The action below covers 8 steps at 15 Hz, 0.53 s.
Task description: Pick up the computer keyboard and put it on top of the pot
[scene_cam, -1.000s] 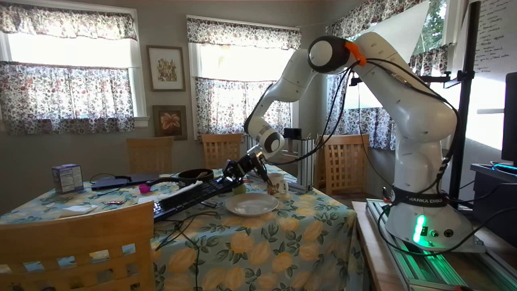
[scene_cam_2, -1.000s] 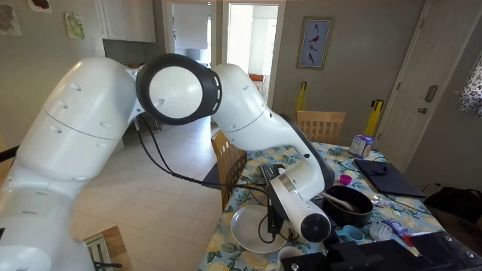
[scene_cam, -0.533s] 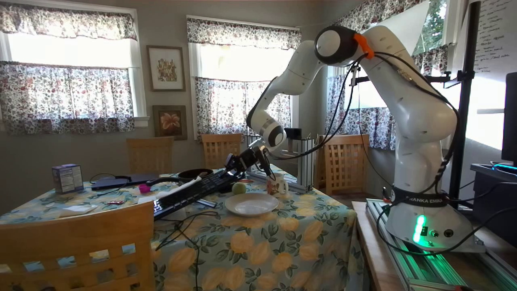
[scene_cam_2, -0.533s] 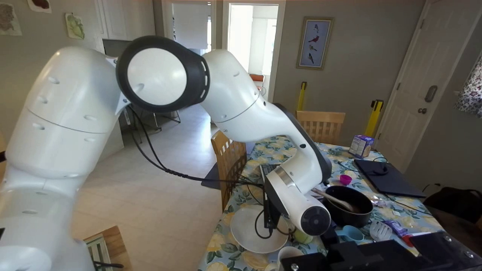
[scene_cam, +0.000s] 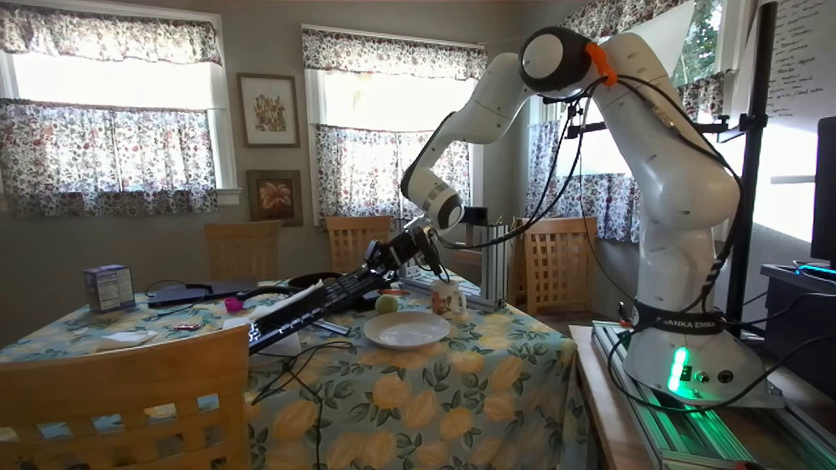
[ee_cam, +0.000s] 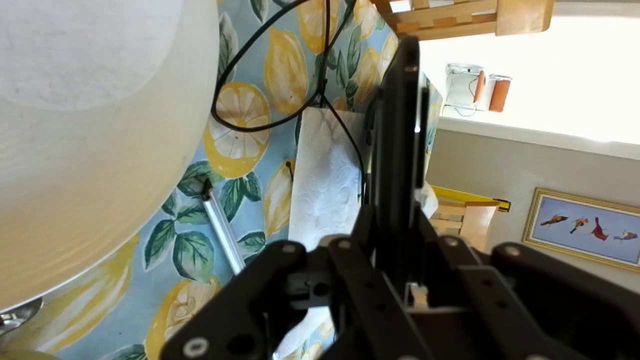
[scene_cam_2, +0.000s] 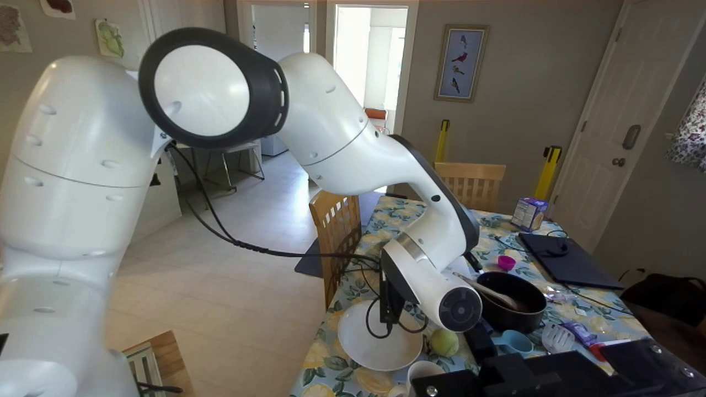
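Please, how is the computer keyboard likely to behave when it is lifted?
The computer keyboard is probably stiff: its visible length looks straight, though the gripper holds it near one end. That off-centre grip may let it tilt, since it slopes downward from there. The black cable, apparently its own, might snag: it loops over the tablecloth.

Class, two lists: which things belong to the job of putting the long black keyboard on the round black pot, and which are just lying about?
Part of the job:
long, flat black keyboard
round black cooking pot
black two-fingered gripper, clamped on the keyboard

Just lying about:
round white plate
white patterned mug
small pink cup
purple-and-white cardboard box
pale wooden utensil resting in the pot
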Available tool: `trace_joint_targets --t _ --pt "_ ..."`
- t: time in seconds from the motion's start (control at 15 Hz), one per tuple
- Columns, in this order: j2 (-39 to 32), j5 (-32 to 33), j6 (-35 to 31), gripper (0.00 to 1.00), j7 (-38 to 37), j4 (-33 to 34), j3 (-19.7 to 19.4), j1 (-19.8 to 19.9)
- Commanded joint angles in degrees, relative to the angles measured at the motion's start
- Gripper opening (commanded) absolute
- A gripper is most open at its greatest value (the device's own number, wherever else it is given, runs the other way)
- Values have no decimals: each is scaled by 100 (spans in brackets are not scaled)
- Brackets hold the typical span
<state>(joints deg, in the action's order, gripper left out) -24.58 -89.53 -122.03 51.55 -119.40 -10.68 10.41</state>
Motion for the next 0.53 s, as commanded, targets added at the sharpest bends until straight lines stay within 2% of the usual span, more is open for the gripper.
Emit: trace_joint_targets --t 0.0,0.47 --pt "565 402 214 5 -627 -322 -16 -20" --pt "1090 348 1094 5 -1198 -430 -69 201"
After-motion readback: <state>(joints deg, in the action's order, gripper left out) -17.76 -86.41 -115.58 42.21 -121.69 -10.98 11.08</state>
